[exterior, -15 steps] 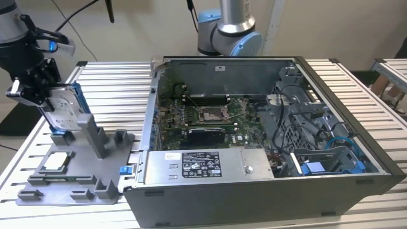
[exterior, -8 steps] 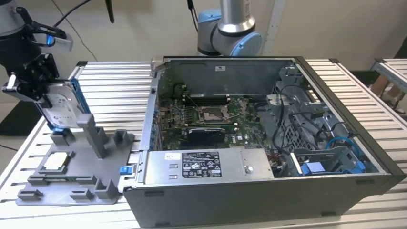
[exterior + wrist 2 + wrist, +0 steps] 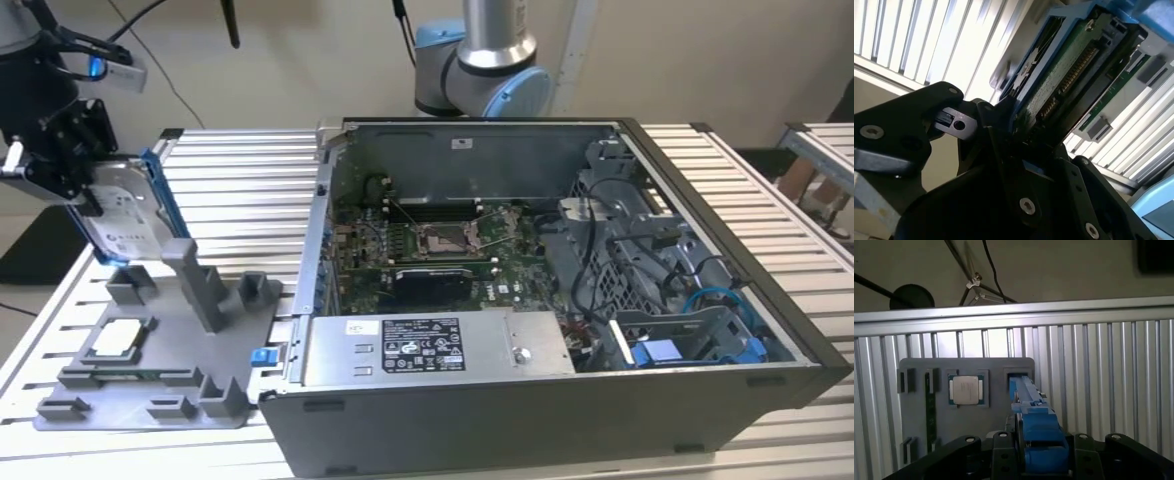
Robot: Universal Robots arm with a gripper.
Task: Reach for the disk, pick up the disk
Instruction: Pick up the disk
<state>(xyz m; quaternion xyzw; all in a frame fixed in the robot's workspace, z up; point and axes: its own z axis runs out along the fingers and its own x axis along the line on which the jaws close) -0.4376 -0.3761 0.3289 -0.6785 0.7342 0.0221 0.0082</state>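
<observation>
The disk (image 3: 130, 215), a silver drive with a white label in a blue bracket, stands on edge at the exterior view's far left, over the back of the grey fixture (image 3: 147, 405). My black gripper (image 3: 88, 198) is shut on its upper edge. In the second wrist view the fingers (image 3: 1004, 125) clamp the disk (image 3: 1069, 65) across its blue frame and green circuit board. In the first wrist view the disk's blue edge (image 3: 1029, 400) runs from the gripper (image 3: 1036, 452) down to a slot in the fixture (image 3: 914, 415). Whether its lower end still sits in that slot I cannot tell.
A small square silver chip (image 3: 118, 338) lies in a pocket of the fixture, beside the disk's slot (image 3: 968, 390). Grey posts (image 3: 200, 285) rise from the fixture. An open computer case (image 3: 534, 410) stands at the exterior view's right, on the slatted metal table (image 3: 240, 170).
</observation>
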